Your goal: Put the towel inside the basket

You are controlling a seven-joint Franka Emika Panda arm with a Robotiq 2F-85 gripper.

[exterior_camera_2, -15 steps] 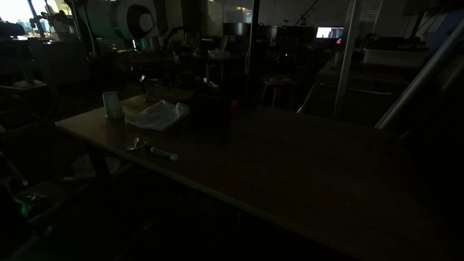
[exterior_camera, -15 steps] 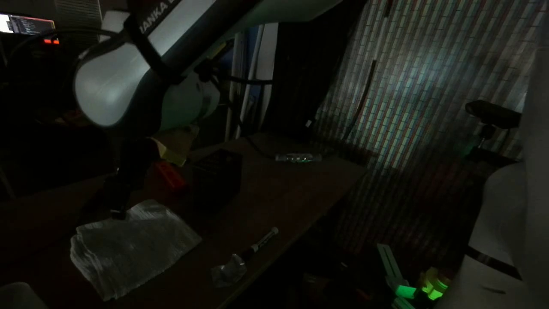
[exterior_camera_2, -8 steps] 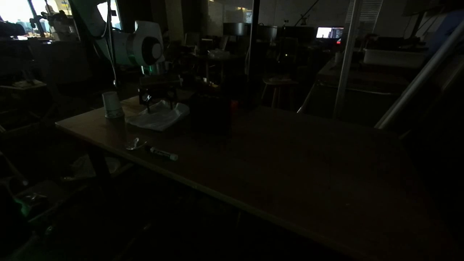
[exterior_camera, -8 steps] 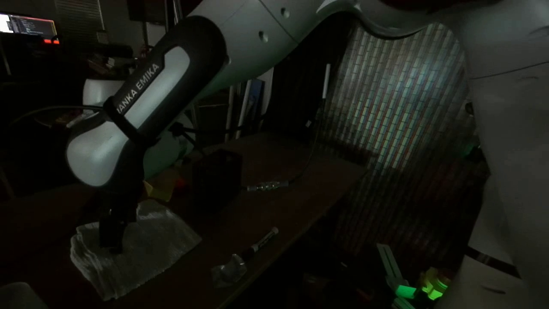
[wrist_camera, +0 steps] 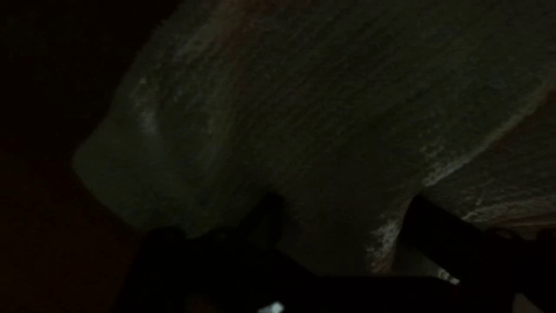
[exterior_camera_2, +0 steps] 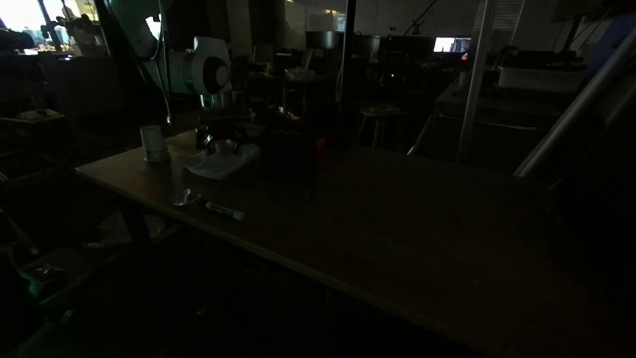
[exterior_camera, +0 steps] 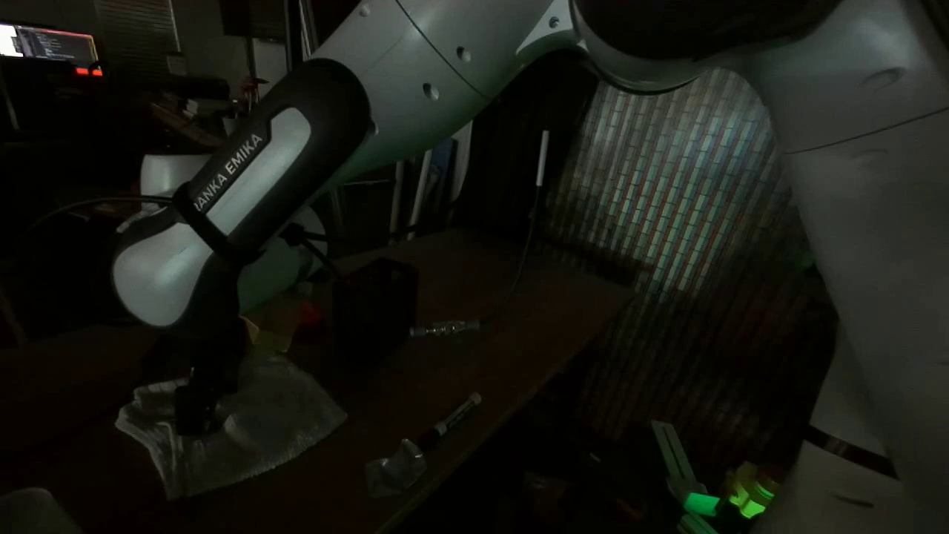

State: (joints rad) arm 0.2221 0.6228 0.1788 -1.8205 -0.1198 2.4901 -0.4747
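Note:
The scene is very dark. A pale folded towel (exterior_camera: 282, 415) lies on the table and also shows in an exterior view (exterior_camera_2: 218, 168) and in the wrist view (wrist_camera: 325, 108). My gripper (exterior_camera: 199, 426) points down into the towel. In the wrist view my gripper (wrist_camera: 345, 200) has its two fingers partly closed, with cloth bunched up between them. The gripper (exterior_camera_2: 222, 144) also shows in an exterior view with a raised fold between its fingers. The dark basket (exterior_camera: 374, 308) stands beside the towel, and it also shows in an exterior view (exterior_camera_2: 289, 158). Its inside is too dark to see.
A marker (exterior_camera: 458, 414) and crumpled clear plastic (exterior_camera: 398, 469) lie near the table's edge. A white cup (exterior_camera_2: 154, 144) stands beside the towel. A red object (exterior_camera_2: 321, 144) is behind the basket. A yellow piece (exterior_camera: 270, 330) is near the wrist. A cable connector (exterior_camera: 445, 328) hangs beside the basket.
My gripper has come down onto the towel. In the last half second the fingers have closed in, the towel has bunched up between them, and its near edge has drawn inward.

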